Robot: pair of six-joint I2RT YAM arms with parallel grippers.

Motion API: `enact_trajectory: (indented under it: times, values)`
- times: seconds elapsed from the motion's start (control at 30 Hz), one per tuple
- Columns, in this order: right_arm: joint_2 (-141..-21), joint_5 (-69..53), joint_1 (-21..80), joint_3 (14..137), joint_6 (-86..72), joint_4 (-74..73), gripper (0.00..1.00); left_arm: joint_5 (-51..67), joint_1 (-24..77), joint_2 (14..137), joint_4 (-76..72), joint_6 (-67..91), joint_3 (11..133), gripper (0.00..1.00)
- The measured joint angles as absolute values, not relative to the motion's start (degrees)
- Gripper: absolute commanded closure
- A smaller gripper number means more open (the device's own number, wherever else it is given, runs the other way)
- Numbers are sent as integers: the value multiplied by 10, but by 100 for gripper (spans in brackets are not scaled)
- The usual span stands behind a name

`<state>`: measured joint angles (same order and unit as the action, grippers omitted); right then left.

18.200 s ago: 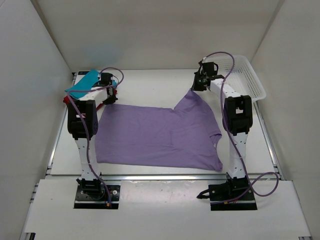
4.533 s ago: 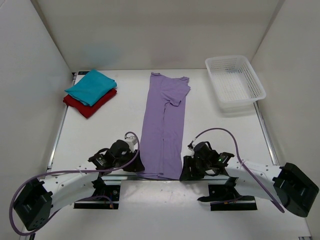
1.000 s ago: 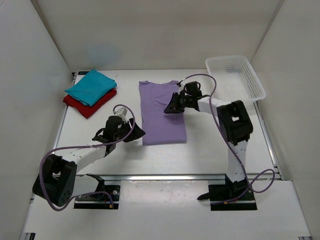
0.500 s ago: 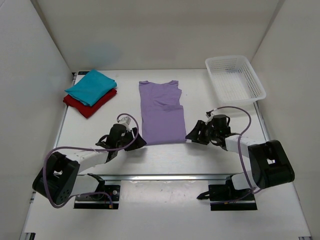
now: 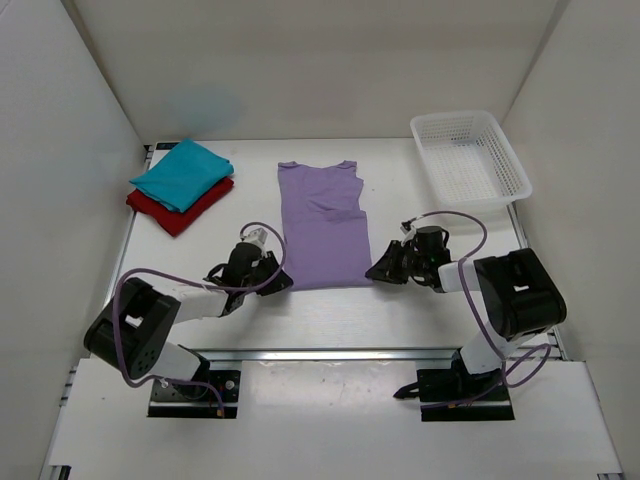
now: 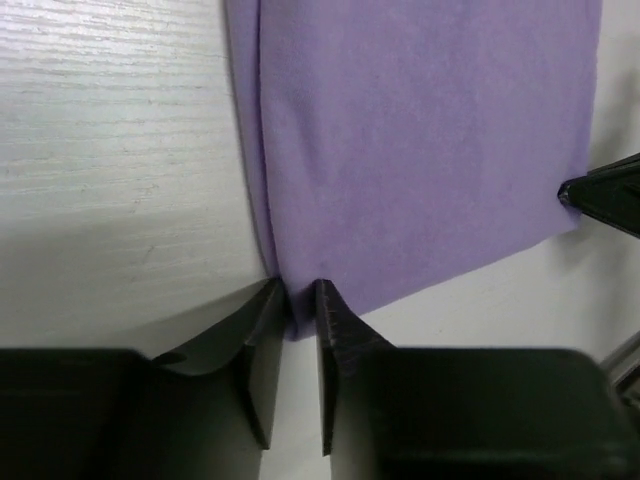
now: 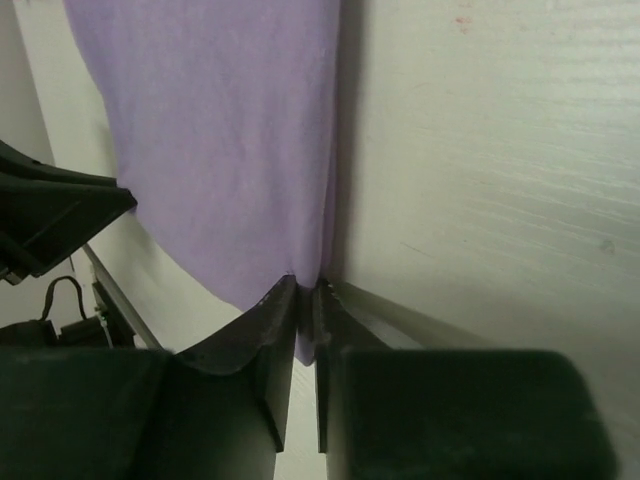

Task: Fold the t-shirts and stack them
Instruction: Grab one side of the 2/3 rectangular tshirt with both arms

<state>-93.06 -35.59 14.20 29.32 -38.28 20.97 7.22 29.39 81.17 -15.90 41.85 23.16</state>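
My left gripper (image 6: 297, 292) has its fingers pressed nearly together, pinching the near-left corner of the lavender shirt (image 5: 322, 225). My right gripper (image 7: 305, 288) pinches the near-right corner the same way. That shirt lies flat, stretching toward 12 o'clock. The teal shirt (image 5: 182, 172) sits on the dark red shirt (image 5: 185, 212) at 10 o'clock, and the basket (image 5: 470, 160) is at 2.

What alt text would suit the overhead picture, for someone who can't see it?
A folded lavender t-shirt lies on the table, with the left gripper and right gripper each pinching one of its near corners. A teal t-shirt sits on a red t-shirt far left; a white basket stands far right.
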Motion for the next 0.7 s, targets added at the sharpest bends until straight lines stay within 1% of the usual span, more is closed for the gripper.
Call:
enact_trajectory:
  times: [0.07, 0.13, 0.23, 0.37, 0.43, 0.57, 0.63, 0.7]
  values:
    - [-932, -354, 145, 291, -386, 210, 99, 70, 295, 820, -157, 420, 236, 91]
    - [-931, -354, 146, 288, -389, 210, 100, 64, 300, 823, -146, 420, 244, 100]
    - [-919, -350, 148, 280, -389, 206, 100, 46, 313, 812, -120, 412, 249, 100]
    - [-849, -335, 173, 241, -383, 180, 100, 27, 331, 763, -62, 401, 236, 100]
    - [-796, -320, 197, 209, -381, 156, 100, 20, 351, 725, -28, 400, 222, 100]
    - [-650, -275, 276, 149, -385, 52, 100, 19, 408, 619, 53, 411, 180, 100]
    - [-572, -249, 323, 139, -397, -15, 100, 20, 430, 558, 117, 419, 174, 100]
    - [-519, -239, 344, 144, -405, -59, 100, 22, 431, 505, 176, 420, 185, 100]
